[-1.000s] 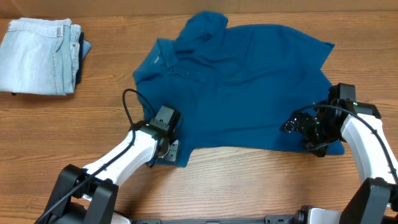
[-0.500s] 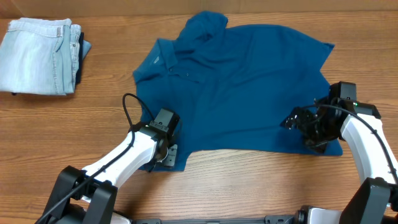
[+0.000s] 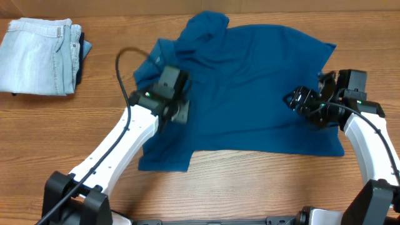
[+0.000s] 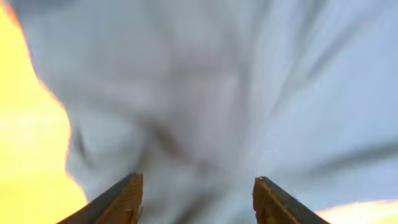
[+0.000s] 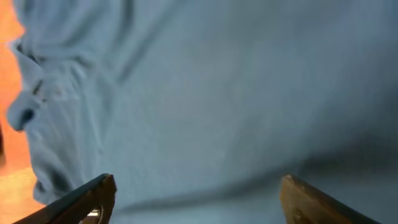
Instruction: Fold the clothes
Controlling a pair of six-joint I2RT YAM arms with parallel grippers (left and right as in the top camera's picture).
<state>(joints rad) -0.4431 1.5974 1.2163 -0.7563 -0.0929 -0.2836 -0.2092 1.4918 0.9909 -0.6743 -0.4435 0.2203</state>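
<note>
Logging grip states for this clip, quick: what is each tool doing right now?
Left tool: open, holding nothing, over the shirt.
Right tool: open, holding nothing, over the shirt.

We see a wooden table point(image 3: 250, 187) with a teal polo shirt point(image 3: 250, 81) spread flat across its middle and folded pale jeans point(image 3: 37, 56) lying at far left.

A robotics lab bench: left arm point(image 3: 115, 150) and right arm point(image 3: 372, 137) at a wood-grain table point(image 3: 250, 184).
</note>
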